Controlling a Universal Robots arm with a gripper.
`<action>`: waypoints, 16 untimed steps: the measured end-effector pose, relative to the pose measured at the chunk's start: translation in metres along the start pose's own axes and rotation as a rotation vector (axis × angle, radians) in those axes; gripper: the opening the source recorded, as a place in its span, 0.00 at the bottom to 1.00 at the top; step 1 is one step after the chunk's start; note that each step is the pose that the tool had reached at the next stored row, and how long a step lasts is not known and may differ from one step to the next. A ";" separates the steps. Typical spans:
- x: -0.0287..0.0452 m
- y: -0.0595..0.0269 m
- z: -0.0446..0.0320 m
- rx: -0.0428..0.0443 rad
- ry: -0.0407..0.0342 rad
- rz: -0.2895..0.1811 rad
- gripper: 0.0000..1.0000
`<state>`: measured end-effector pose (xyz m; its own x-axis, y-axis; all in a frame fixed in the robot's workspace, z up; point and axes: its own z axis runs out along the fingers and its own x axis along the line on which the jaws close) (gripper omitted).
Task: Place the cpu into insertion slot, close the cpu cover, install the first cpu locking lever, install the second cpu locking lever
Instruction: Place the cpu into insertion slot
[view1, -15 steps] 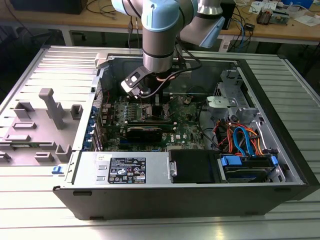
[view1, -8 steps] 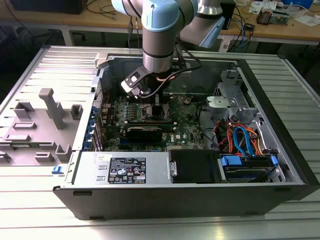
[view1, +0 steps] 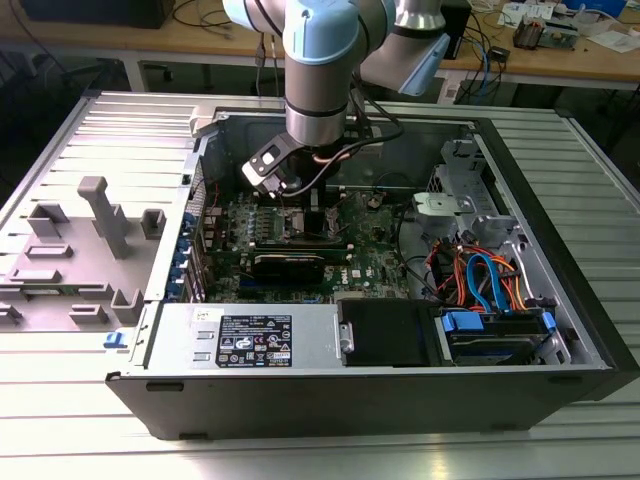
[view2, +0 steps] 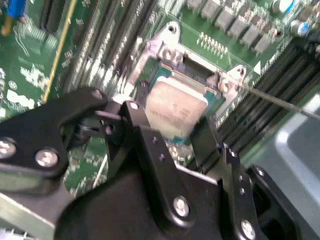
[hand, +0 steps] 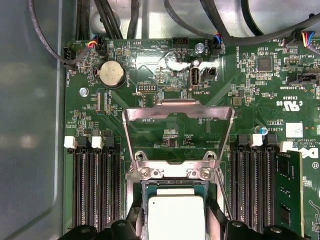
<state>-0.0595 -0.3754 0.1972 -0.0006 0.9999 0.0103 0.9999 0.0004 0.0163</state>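
My gripper (view1: 281, 190) hangs inside the open computer case over the green board. In both wrist views its black fingers (view2: 134, 120) flank the cpu (view2: 175, 106), a silver square on a green carrier. The gripper (view2: 169, 119) is part open, not gripping the cpu. The cpu (hand: 176, 216) sits in or just above the insertion slot (hand: 172, 173), a dark socket with a silver rim. The cpu cover (hand: 177, 111), a thin metal frame with a window, is swung open away from the socket. A thin locking lever (view2: 280, 102) sticks out beside the socket.
Long black memory slots (hand: 95, 185) run along both sides of the socket, with a fitted module (hand: 290, 195). A coin battery (hand: 111, 75) and cables lie beyond the cover. The exterior view shows a black box (view1: 385, 330) and a drive bay with orange and blue cables (view1: 480, 280).
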 end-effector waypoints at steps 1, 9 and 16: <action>0.0000 0.0000 -0.0001 0.0001 -0.0002 0.000 0.62; 0.0000 0.0020 0.0000 0.0002 -0.0003 0.003 0.62; -0.0001 0.0021 -0.0001 0.0002 -0.0004 0.003 0.55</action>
<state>-0.0574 -0.3755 0.1973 0.0027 0.9999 0.0100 0.9999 -0.0028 0.0161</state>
